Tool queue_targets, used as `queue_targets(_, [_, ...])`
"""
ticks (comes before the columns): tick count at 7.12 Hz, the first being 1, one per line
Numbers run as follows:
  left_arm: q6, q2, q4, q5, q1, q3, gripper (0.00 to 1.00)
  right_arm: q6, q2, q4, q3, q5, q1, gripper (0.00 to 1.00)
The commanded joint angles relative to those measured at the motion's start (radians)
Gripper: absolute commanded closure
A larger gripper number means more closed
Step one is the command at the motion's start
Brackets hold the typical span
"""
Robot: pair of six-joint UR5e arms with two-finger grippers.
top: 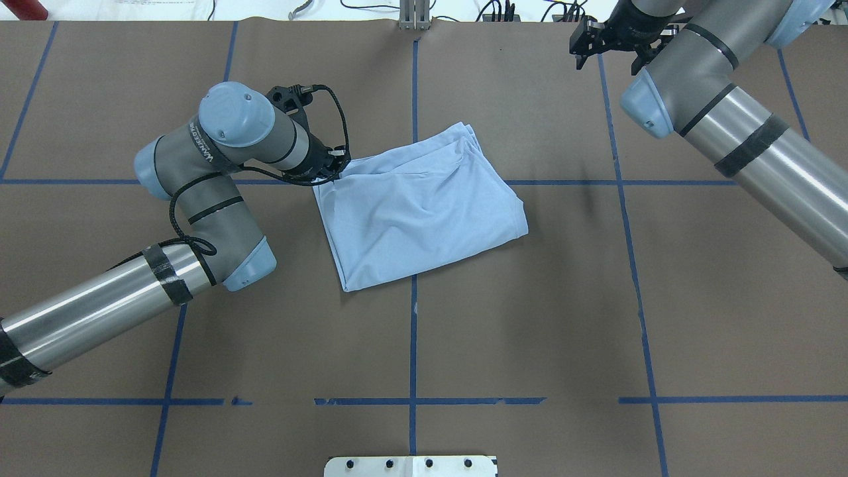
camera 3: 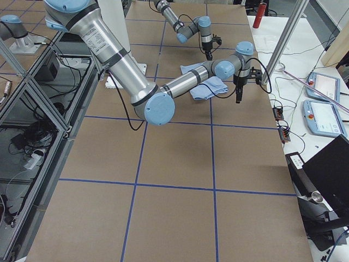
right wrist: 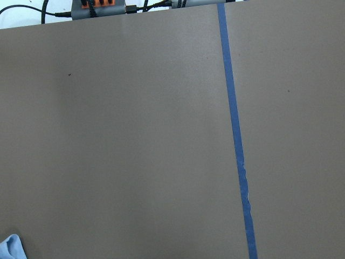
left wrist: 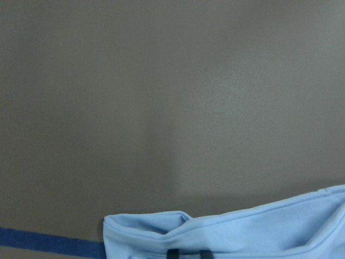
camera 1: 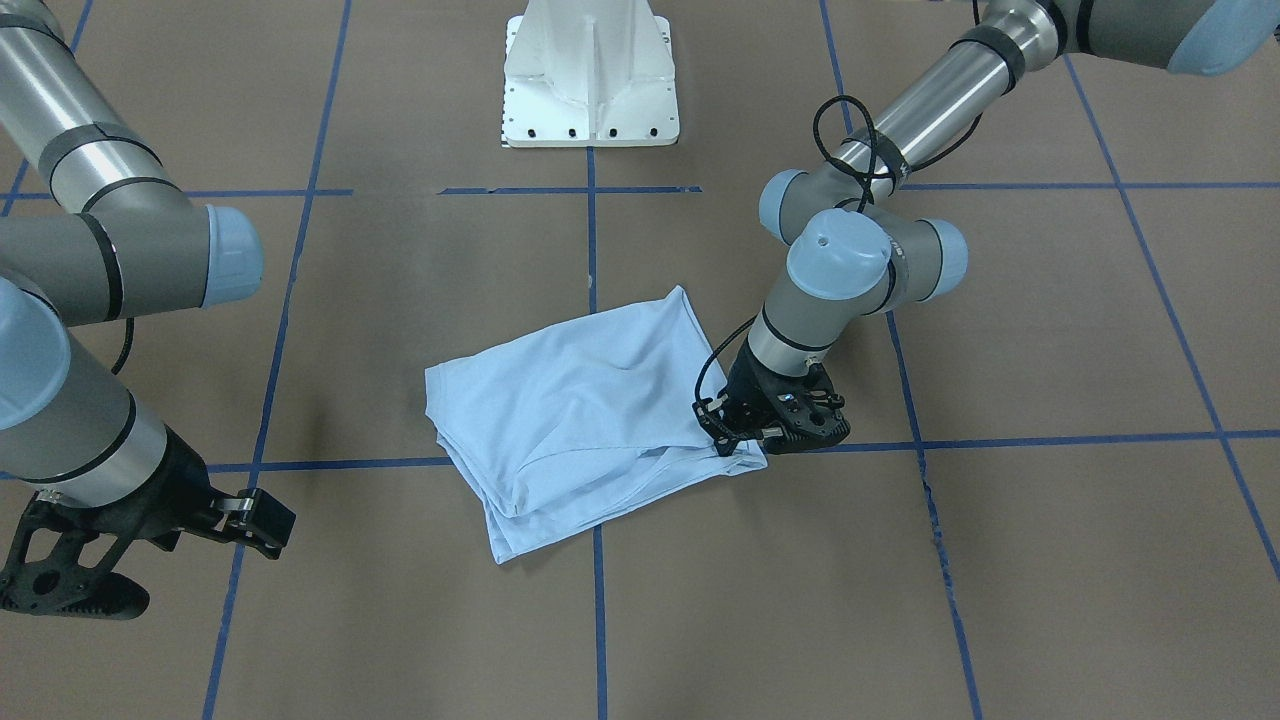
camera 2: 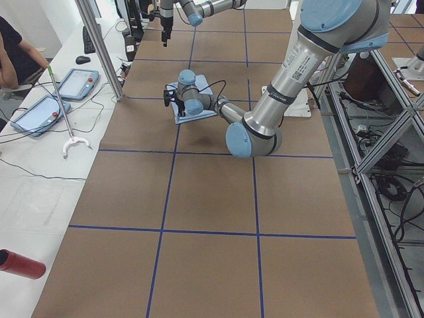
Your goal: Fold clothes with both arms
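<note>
A brown paper-covered table (camera 1: 1050,330) crossed by blue tape lines (camera 1: 592,250) fills the front-facing view. On it, near the middle, lies a pale light-blue T-shirt (camera 1: 570,400), folded over on itself so that only plain, creased cloth shows. The black left gripper (camera 1: 745,440) is clenched on its corner. The black right gripper (camera 1: 210,570) hangs well apart from it, jaws spread, partly cut off by the picture's edge.

From overhead, the left gripper (top: 331,173) is largely hidden under its own wrist at the T-shirt's (top: 424,205) edge.

In both side views the T-shirt (camera 2: 205,114) is small and half covered by arms.

The left wrist view shows two dark fingertips (left wrist: 172,252) sunk in the cloth (left wrist: 242,232). The right wrist view shows only a sliver of it (right wrist: 11,247).
</note>
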Motion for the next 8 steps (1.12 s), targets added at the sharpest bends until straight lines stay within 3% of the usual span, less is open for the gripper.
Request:
queue_targets(1, [0.003, 0.0, 0.008, 0.0, -0.007, -0.001, 1.0, -0.005, -0.003, 0.0, 0.0, 0.001, 0.002, 0.0])
queue_targets(6, [0.088, -0.005, 0.02, 0.0, -0.097, 0.035, 1.0, -0.01, -0.014, 0.003, 0.002, 0.001, 0.003, 0.0])
queue_targets(7, [0.088, -0.006, 0.016, 0.001, -0.097, 0.035, 0.14, -0.022, -0.014, 0.002, 0.0, 0.001, 0.009, 0.0])
queue_targets(8, [0.095, -0.006, 0.02, 0.001, -0.111, 0.034, 0.0, -0.025, -0.016, 0.002, 0.002, 0.003, 0.015, 0.0])
